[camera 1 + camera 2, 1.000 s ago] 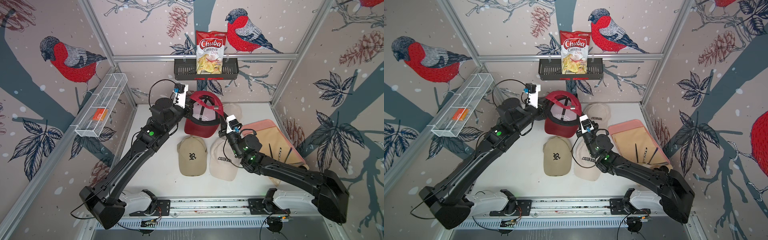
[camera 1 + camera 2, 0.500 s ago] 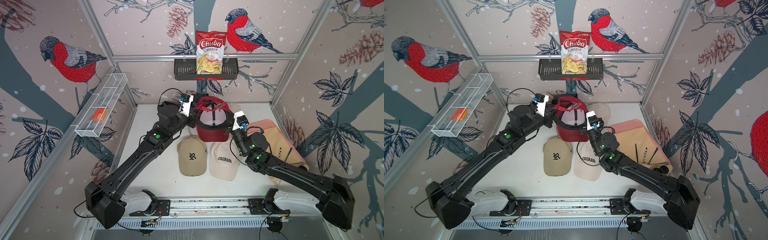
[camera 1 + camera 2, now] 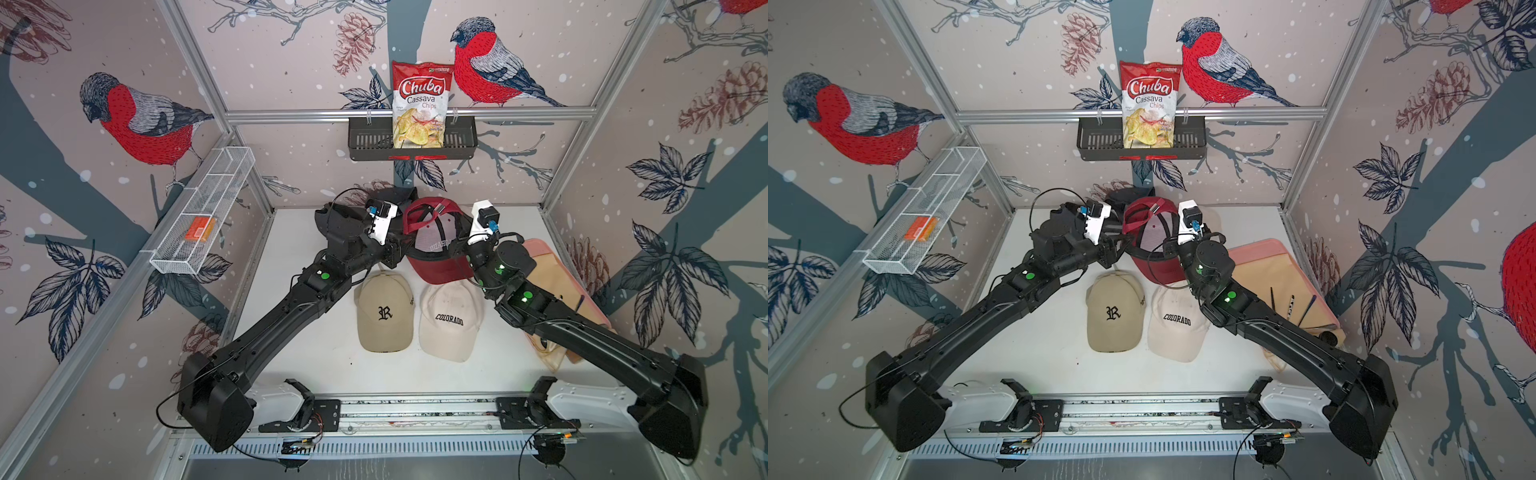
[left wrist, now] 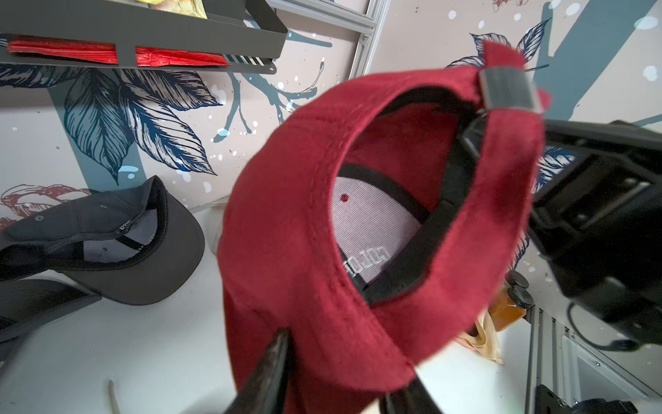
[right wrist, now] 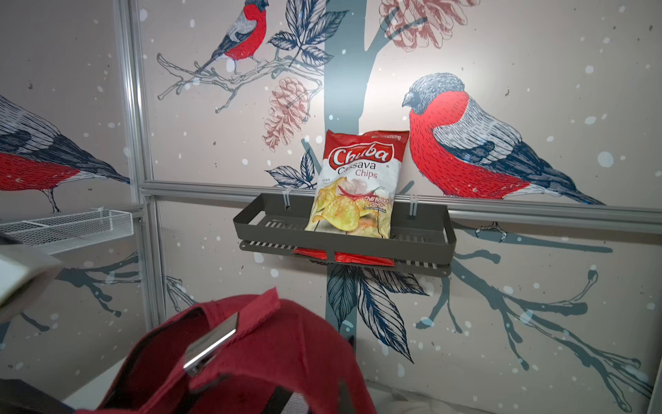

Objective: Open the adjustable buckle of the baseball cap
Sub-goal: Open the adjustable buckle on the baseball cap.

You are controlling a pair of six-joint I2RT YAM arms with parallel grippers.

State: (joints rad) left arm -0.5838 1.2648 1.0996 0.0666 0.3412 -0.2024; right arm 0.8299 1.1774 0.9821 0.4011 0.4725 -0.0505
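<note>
Left tool: released, its fingers parted on either side of the rim of the red cap. The cap is raised over the middle of the far edge of the desk, between the two arms. Its metal buckle sits on the back strap, uppermost. Right tool: clenched on the strap just beside the buckle, carrying the cap.

Dark red cap, silver buckle, pale striped lining.
</note>
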